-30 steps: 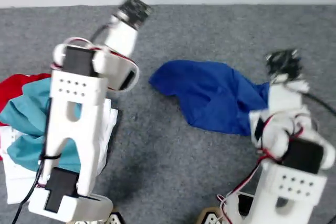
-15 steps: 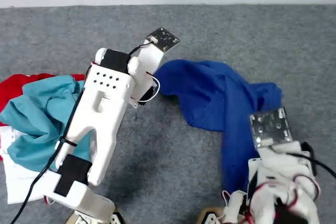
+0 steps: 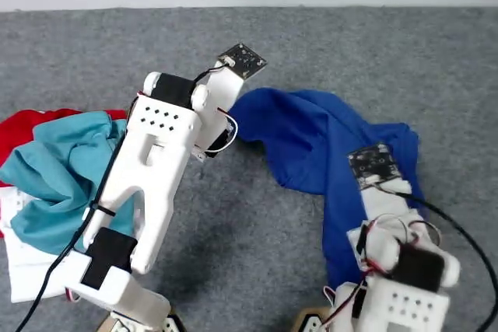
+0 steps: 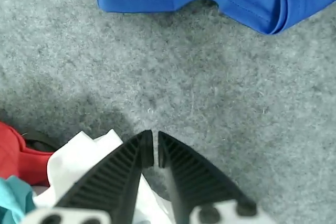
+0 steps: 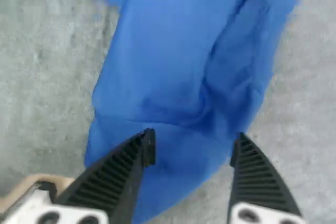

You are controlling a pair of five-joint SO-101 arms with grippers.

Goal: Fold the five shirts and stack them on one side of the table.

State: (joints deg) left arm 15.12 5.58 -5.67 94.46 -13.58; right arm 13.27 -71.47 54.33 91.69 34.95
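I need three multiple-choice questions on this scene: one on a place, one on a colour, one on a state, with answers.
1. In the high view, where on the table does the pile of shirts lie?
A. at its left edge
B. at its right edge
C. in the middle

2. What colour is the shirt under the right gripper?
A. red
B. blue
C. white

3. How do the right gripper's jaws stand?
A. open
B. shut on the shirt
C. shut on nothing

Answers:
1 A: the red, teal and white heap lies at the left edge.
2 B: blue cloth lies below that gripper.
3 A: a wide gap parts the jaws.
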